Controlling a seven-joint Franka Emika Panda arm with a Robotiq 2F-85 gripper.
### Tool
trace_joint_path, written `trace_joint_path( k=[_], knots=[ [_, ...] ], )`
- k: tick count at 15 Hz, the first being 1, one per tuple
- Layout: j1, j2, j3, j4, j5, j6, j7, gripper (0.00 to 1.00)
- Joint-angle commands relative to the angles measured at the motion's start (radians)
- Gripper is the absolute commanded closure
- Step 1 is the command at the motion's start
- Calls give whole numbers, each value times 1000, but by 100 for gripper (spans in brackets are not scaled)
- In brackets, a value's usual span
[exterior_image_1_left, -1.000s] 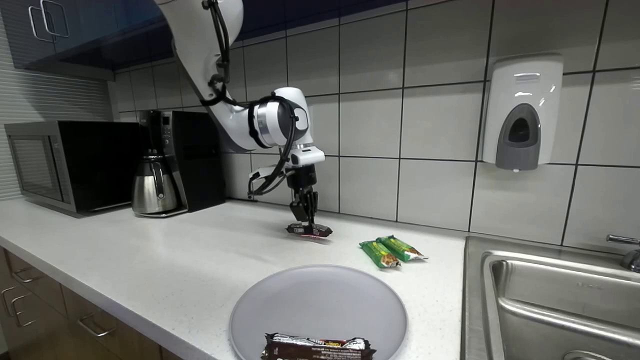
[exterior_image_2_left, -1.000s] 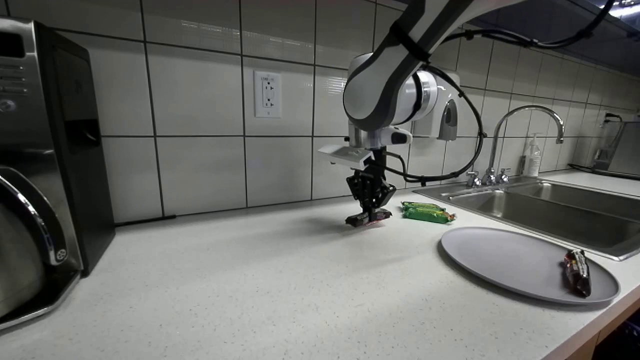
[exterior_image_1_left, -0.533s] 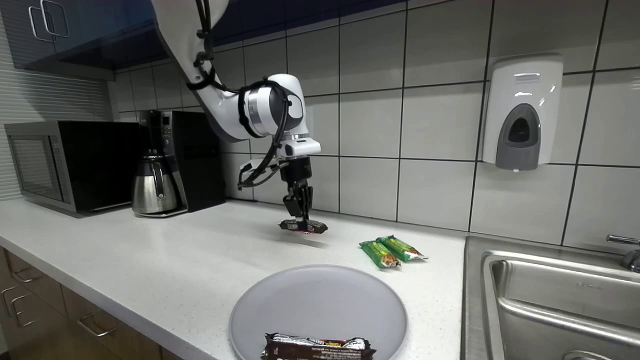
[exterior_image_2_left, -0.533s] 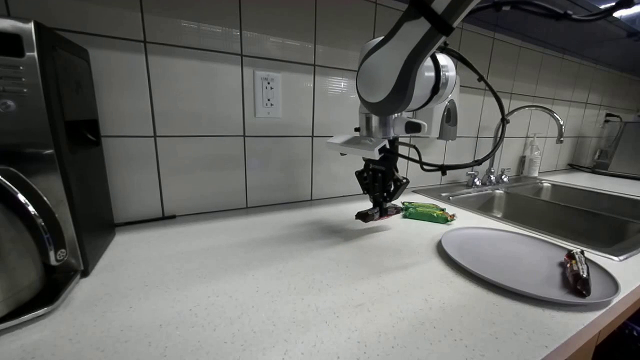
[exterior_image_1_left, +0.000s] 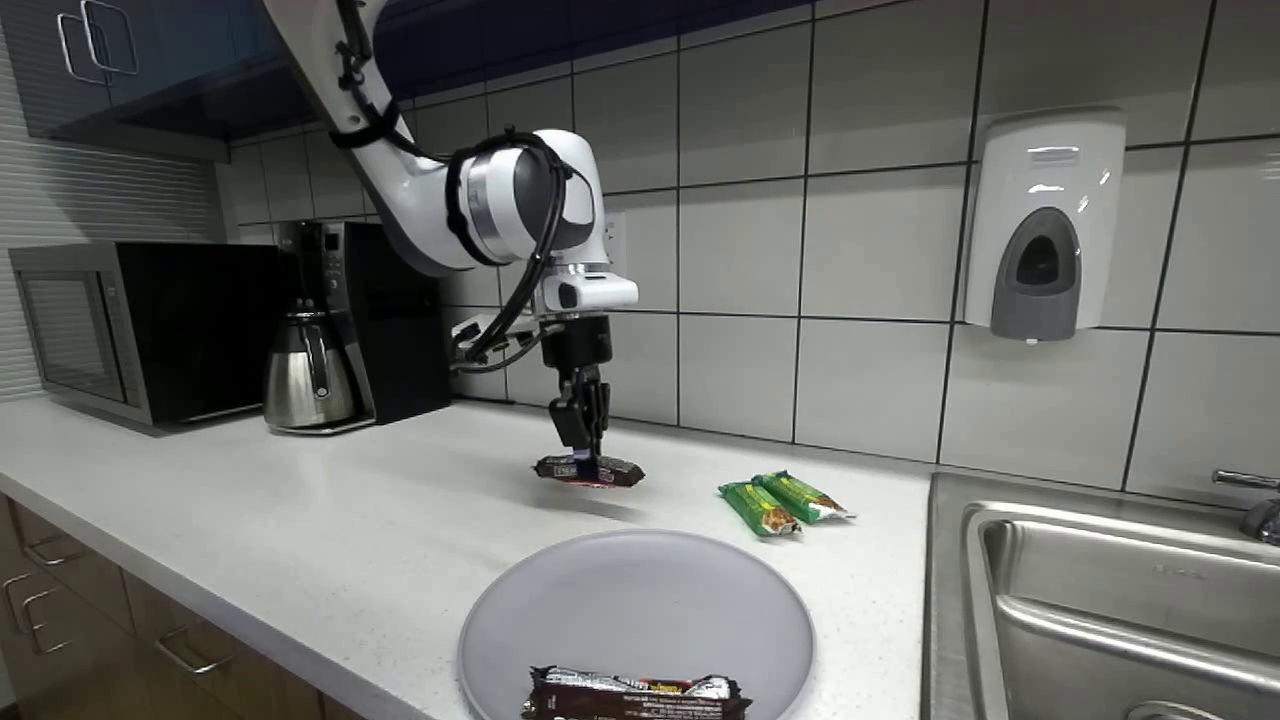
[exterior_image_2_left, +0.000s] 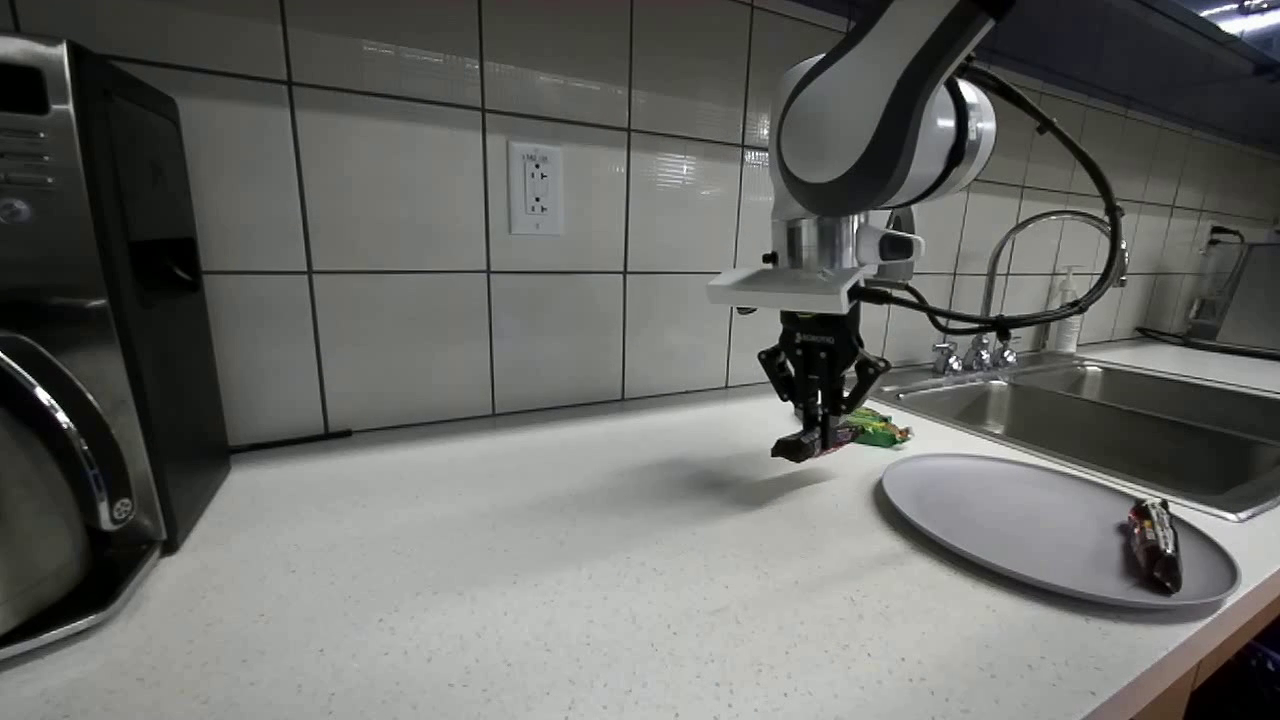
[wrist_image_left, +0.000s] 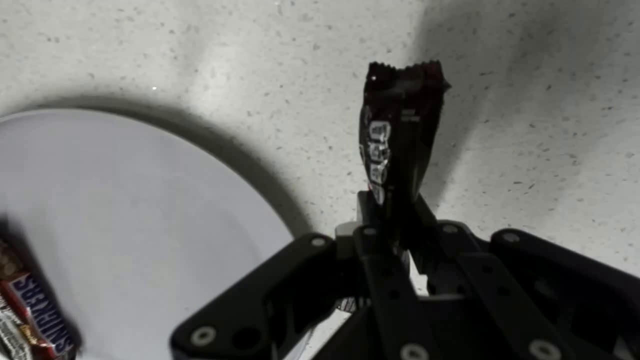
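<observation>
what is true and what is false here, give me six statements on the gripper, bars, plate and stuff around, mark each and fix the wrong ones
1. The gripper holds a candy bar clear of the counter. True.
2. A SNICKERS bar lies on the plate. True.
3. The held candy bar rests on the plate. False: it hangs over the counter, apart from the plate.
4. The green packets are in the sink. False: both green packets lie on the counter, near the sink.
5. A power outlet is set in the tiled wall. True.
6. The plate is bright red. False: it is grey.
</observation>
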Motion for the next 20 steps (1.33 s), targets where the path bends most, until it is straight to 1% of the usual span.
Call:
trace_joint_path(
  k=[1, 4, 8, 12, 17, 20],
  knots=[
    [-45, -104, 16, -120, -23, 16, -89, 96],
    [-68, -155, 10, -193, -37, 34, -135, 96],
    [-104, -213, 5, -283, -77, 63, -164, 96],
    [-154, -241, 1, -356, -65, 125, -219, 96],
    [-214, -246, -22, -410, -51, 203, -286, 96],
    [-241, -246, -39, -427, -48, 223, -322, 96]
  ],
)
